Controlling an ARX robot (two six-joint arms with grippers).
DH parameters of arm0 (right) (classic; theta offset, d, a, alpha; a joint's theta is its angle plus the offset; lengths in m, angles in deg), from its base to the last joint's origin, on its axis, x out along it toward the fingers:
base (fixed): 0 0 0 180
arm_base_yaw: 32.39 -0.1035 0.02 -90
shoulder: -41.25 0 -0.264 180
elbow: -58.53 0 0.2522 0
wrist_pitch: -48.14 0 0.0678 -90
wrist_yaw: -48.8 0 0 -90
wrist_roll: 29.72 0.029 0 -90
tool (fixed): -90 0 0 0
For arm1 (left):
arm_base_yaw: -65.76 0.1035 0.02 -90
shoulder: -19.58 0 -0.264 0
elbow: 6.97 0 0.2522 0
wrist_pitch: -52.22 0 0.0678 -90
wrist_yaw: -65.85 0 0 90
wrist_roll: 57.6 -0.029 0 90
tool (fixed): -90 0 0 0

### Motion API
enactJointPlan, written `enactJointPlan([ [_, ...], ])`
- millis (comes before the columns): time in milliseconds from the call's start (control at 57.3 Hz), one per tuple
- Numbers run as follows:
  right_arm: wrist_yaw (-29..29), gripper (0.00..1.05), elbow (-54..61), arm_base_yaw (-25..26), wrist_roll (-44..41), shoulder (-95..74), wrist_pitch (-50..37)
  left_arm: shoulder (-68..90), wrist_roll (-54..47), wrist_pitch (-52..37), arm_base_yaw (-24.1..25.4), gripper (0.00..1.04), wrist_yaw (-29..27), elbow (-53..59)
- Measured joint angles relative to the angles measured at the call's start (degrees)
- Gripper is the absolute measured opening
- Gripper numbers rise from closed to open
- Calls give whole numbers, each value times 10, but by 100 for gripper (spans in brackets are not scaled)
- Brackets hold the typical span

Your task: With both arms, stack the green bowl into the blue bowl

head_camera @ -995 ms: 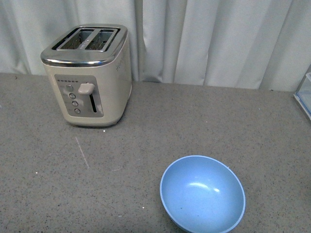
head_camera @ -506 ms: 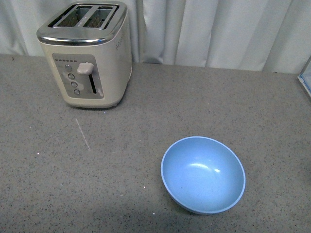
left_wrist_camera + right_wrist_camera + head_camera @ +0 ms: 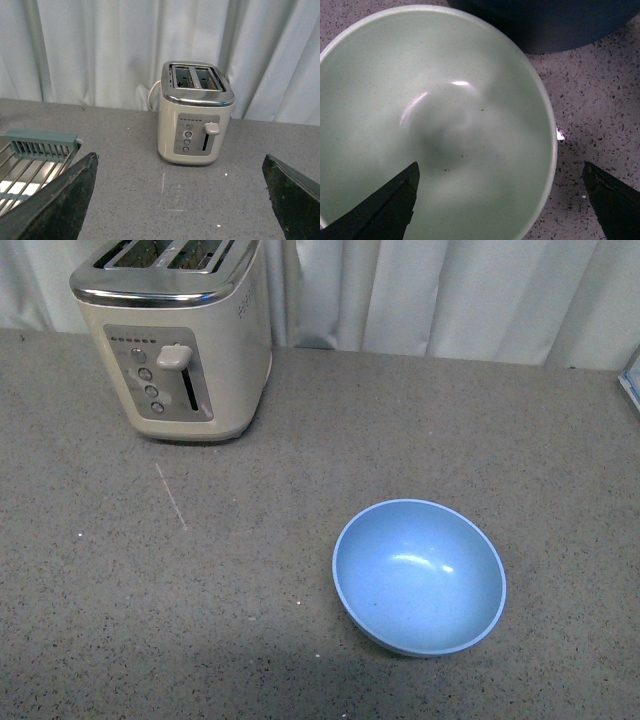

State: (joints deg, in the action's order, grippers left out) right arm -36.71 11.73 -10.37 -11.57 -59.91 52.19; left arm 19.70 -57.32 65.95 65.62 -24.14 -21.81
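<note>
Right gripper (image 3: pixel 500 167) is hovering wide open over green bowl (image 3: pixel 435 125), jaws straddling its rim. The bowl is sitting on countertop (image 3: pixel 600 100), outside front view. Blue bowl (image 3: pixel 420 575) is sitting empty near countertop's front edge, right of middle. Left gripper (image 3: pixel 180 156) is gaping wide too. Should be lowering straight, pinching rim wall squarely.

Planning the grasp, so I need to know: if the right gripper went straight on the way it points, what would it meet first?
Probably the green bowl: the right gripper is open, straddling its rim, one finger above the inside. Depth is hard to judge.
</note>
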Motion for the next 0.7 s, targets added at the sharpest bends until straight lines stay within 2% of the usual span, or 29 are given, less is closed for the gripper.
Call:
enactJointPlan([
  [698,4,96,-55,-42,36,-97,-24,0,0,0,0,98,0,0],
])
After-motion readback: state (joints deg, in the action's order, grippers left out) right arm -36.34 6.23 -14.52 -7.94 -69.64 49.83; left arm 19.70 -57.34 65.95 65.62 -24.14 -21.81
